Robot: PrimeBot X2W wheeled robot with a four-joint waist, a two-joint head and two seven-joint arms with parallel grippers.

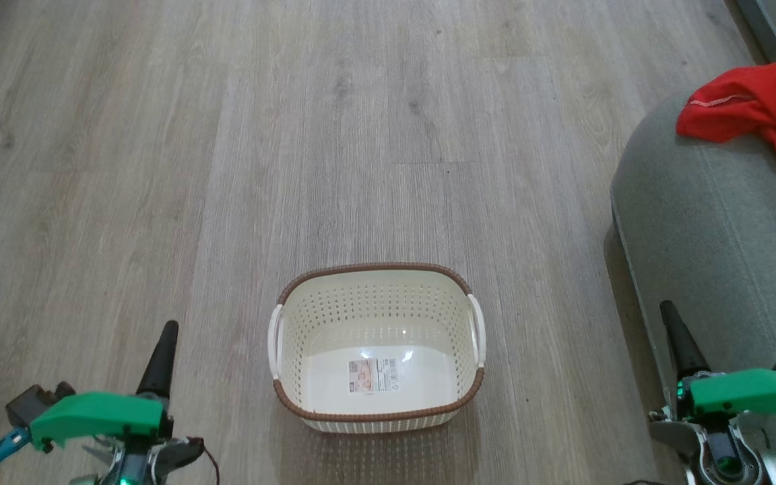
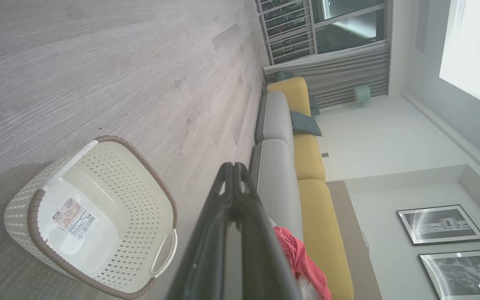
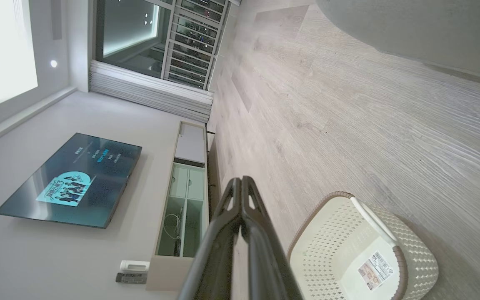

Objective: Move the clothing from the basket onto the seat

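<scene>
Both sets of fingers are clenched tight, with nothing between them! The left gripper sits at eight o'clock in the head view, tips pressed together, apart from the basket. The right gripper is at four o'clock, tips together too, in front of the seat; I cannot tell whether it grazes the fabric. The basket stands upright on the floor at six o'clock, its label showing on the bare base. The clothing lies at two o'clock, draped on the seat.
</scene>
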